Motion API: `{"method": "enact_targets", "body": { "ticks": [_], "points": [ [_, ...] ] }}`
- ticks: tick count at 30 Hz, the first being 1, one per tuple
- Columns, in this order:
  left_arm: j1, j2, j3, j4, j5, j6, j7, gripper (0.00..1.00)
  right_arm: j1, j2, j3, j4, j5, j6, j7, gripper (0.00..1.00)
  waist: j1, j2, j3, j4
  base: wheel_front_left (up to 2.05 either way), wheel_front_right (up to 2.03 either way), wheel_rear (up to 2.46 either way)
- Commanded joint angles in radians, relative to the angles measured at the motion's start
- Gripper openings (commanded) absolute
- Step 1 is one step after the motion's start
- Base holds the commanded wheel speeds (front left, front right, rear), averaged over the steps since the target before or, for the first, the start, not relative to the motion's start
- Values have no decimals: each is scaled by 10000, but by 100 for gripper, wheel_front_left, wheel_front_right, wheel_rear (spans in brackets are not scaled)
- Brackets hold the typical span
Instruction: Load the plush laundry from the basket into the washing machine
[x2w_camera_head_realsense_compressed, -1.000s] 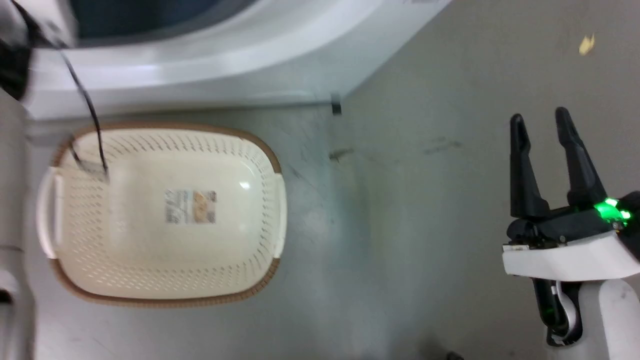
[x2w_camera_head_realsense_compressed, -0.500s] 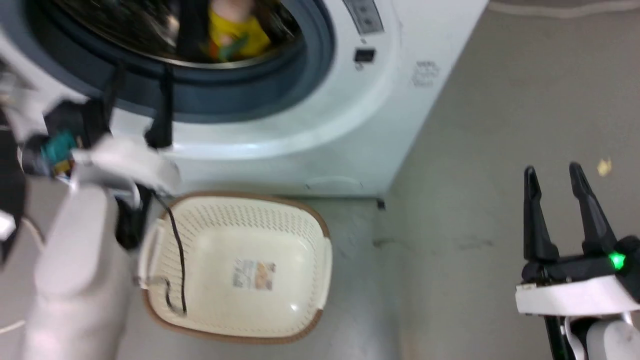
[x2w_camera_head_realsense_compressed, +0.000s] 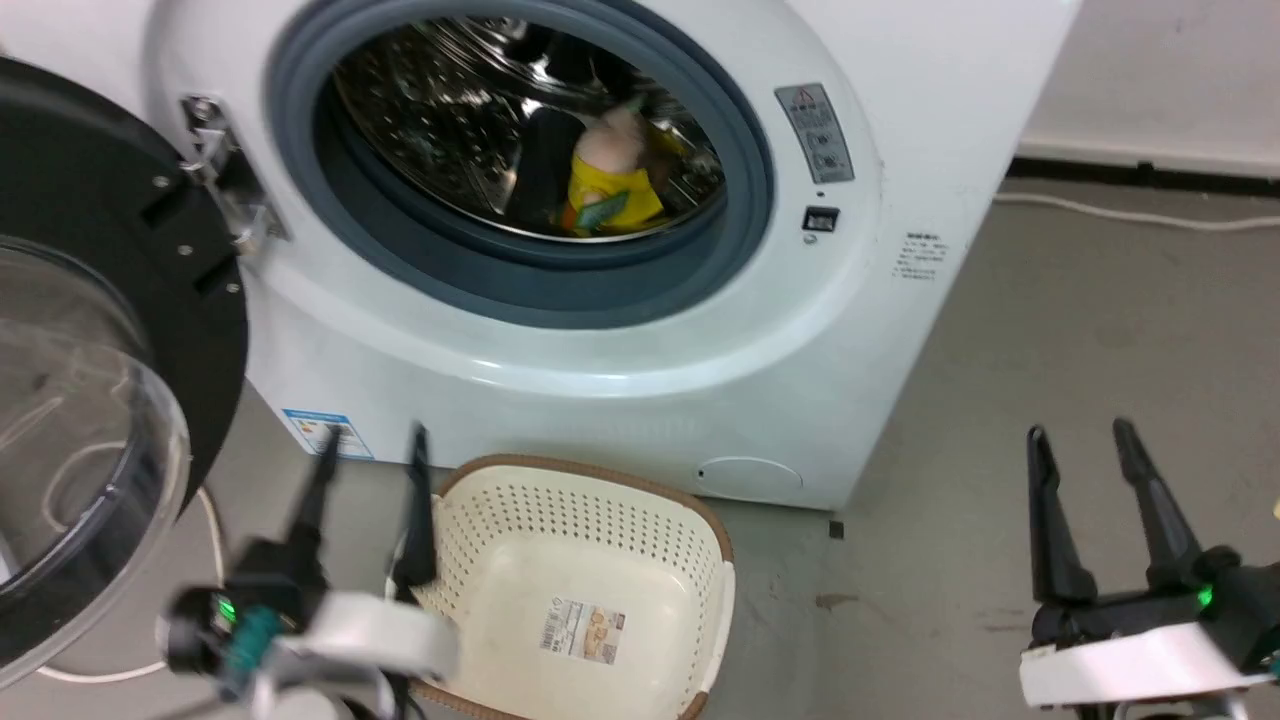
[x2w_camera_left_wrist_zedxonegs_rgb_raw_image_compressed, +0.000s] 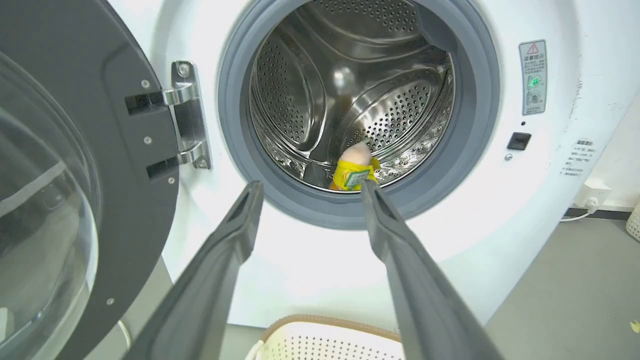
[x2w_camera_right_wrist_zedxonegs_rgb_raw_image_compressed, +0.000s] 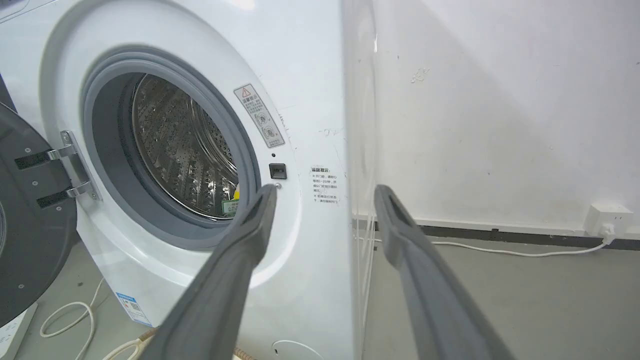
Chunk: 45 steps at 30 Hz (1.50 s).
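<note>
While the plush laundry (x2w_camera_head_realsense_compressed: 610, 185) lies in the washing machine (x2w_camera_head_realsense_compressed: 620, 350), the left gripper (x2w_camera_head_realsense_compressed: 375, 440) and right gripper (x2w_camera_head_realsense_compressed: 1078, 430) have jaws spread, empty.

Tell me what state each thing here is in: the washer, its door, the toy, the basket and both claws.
Washing machine, open at the front, with the toy inside.
Door, swung wide open.
Toy, lying inside the washing machine.
Basket, upright and empty.
Left gripper, open, holding nothing.
Right gripper, open, holding nothing.
</note>
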Motion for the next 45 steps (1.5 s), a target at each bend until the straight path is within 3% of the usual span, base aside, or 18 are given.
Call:
{"method": "enact_targets", "body": {
  "ticks": [1, 13, 14, 45],
  "points": [
    [366, -196, -103, -141, 199, 7, -43, 100, 217, -2, 30, 110, -114, -7, -44, 100, 3, 0, -172, 147, 0, 0, 0],
    [981, -266, -515, 376, 1337, -291, -44, 100, 689, -2, 145, 486, -158, -7, -44, 100, 3, 0, -364, 263, 0, 0, 0],
    [879, -285, -513, 362, 1305, -263, 2, 0, 528, 0, 156, 461, -167, 0, 4, 0, 3, 0, -365, 262, 0, 0, 0],
    [966, -481, -137, 55, 1522, -319, 554, 0, 427, -1, 215, 510, -446, 0, 547, 0, 3, 0, -545, 212, 0, 0, 0]
  ]
}}
